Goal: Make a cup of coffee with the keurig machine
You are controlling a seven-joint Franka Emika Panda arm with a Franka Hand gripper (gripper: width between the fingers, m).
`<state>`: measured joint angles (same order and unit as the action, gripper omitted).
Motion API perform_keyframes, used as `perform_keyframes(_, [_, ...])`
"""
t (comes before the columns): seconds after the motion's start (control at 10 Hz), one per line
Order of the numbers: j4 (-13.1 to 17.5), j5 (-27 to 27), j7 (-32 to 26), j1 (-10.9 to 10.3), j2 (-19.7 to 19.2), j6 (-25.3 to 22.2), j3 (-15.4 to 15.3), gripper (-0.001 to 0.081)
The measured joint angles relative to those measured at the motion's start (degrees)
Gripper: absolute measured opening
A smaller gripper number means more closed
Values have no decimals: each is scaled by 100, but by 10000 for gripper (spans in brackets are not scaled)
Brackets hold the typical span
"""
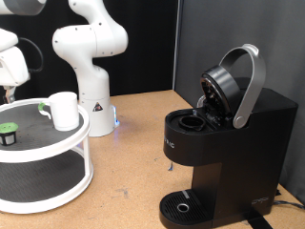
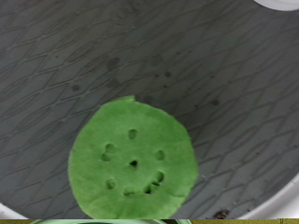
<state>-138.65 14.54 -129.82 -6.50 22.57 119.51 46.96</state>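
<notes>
On the wooden table, the keurig machine stands lid-up, the gripper above the pod; jaws' state unclear.

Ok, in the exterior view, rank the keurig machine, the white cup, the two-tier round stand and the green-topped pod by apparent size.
1. keurig machine
2. two-tier stand; it is cropped.
3. cup
4. pod

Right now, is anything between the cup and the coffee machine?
No objects. In the exterior view, between the cup on the white tray and the open machine there is only bare brown table.
</notes>
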Motion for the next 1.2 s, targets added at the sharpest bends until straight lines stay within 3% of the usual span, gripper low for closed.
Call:
perform_keyframes(0.5, [-448, 207, 177, 2, 3, 599, -51, 805])
perform_keyframes(1.2, [-787, 322, 178, 122, 86, 790, -45, 805])
